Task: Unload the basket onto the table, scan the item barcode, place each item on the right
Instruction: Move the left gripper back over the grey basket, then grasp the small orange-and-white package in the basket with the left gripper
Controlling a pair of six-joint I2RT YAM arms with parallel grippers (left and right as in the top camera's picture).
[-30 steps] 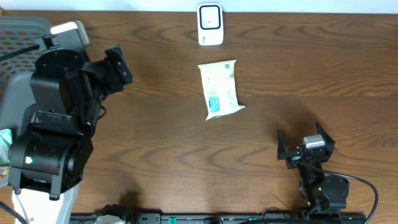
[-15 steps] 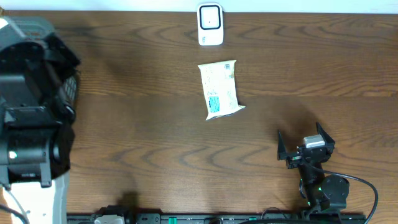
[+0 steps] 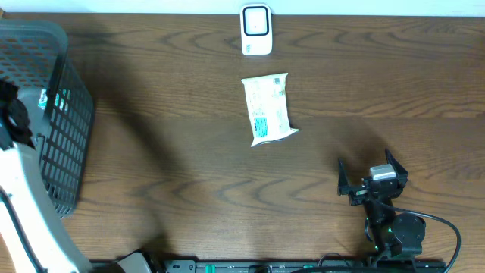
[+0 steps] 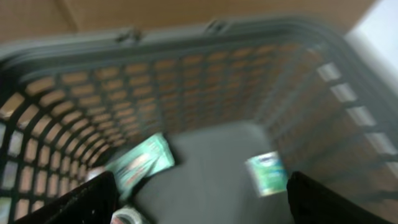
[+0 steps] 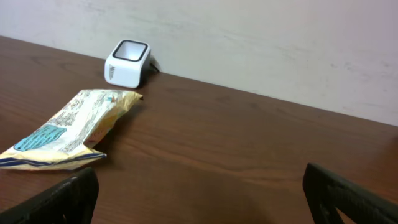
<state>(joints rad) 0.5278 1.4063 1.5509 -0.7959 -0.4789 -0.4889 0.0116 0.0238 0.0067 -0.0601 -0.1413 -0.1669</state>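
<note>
Left hand (image 4: pixel 199 208) hangs right over the grey basket (image 3: pixel 72 114) at the far-left end of the surface, fingers spread wide and pinching nothing. Down on the basket floor the blurred left wrist view shows a green packet (image 4: pixel 140 163) towards the left wall and a smaller green-labelled item (image 4: pixel 266 174) to the right, well apart from each other.

Out in the middle of the surface a pale snack packet (image 3: pixel 269 108) lies flat, just on the near side of the white scanner (image 3: pixel 256 30) but not touching it. Which face carries its barcode I can't tell.

Right hand (image 3: pixel 370 171) sits at the near right, fingers spread, empty, well apart from that packet and pointed towards it and the scanner.

This reads as the fetching step: nothing is held up to the scanner, and the left hand looks set to pick from the basket. Next it must drop between the walls onto one item, pinch it, lift it clear of the rim, then carry it to the scanner window with the barcode facing it.
</note>
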